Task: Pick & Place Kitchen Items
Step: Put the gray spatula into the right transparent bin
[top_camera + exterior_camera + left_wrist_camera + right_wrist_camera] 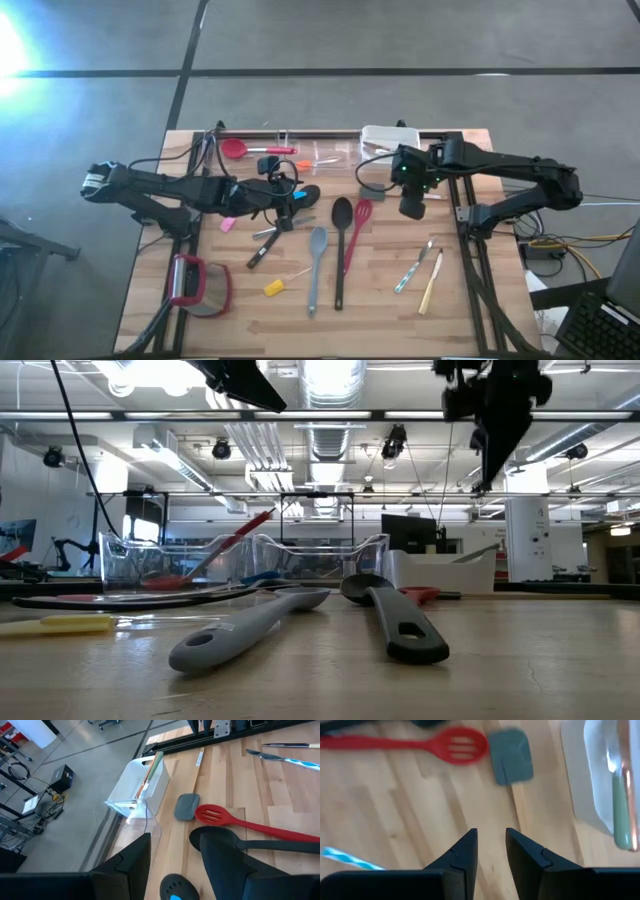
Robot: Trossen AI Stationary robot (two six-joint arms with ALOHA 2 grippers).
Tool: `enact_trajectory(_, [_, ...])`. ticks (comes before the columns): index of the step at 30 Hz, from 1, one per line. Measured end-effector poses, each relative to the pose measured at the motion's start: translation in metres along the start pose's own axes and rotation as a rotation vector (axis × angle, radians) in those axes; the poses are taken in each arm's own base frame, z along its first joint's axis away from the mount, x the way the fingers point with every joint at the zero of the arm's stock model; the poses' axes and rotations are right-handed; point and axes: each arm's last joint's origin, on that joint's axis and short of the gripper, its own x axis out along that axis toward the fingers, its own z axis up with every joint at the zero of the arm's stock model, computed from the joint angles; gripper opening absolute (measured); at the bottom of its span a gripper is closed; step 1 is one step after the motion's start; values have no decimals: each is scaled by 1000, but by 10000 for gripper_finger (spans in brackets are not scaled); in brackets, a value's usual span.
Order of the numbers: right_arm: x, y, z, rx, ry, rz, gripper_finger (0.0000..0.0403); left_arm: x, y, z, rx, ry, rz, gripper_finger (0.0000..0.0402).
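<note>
Kitchen items lie on the wooden table: a black spoon (341,250), a red slotted spatula (358,230), a grey spoon (316,265), a grey spatula head (510,757), a yellow piece (273,288), a pink piece (228,225) and cutlery (420,272). My left gripper (175,865) is open and empty above a black utensil with a blue piece (172,890), left of the table's middle (285,195). My right gripper (491,847) hovers above bare wood near the grey spatula head (412,205), its fingers a narrow gap apart and empty.
A clear tub (290,150) holding a red spoon stands at the far edge, with a white tub (390,138) holding a green-handled utensil to its right. A red-framed round object (200,285) lies near the left front. Bare wood shows at the front right.
</note>
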Motion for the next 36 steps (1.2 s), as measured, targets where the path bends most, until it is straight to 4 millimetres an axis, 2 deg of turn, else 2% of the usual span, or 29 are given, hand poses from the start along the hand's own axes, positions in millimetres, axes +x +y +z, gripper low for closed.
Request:
enact_trajectory(6, [33, -25, -10, 34, 36, -30, 78, 0, 0, 0, -2, -1, 0, 177])
enact_trajectory(13, [54, -41, -8, 28, -64, -56, 91, 0, 0, 1, -6, -8, 2, 177])
enact_trajectory(18, [69, -44, -2, 25, -62, -58, 114, 0, 0, 2, -10, -15, 3, 177])
enact_trajectory(27, [118, -48, 21, -65, 98, -35, 161, 0, 0, 2, -19, -14, 6, 177])
enact_trajectory(32, [133, -50, 36, -98, 134, -27, 167, 0, 0, 2, -19, -14, 6, 177])
enact_trajectory(36, [142, -51, 39, -117, 185, -15, 161, 0, 0, 2, -19, -14, 6, 177])
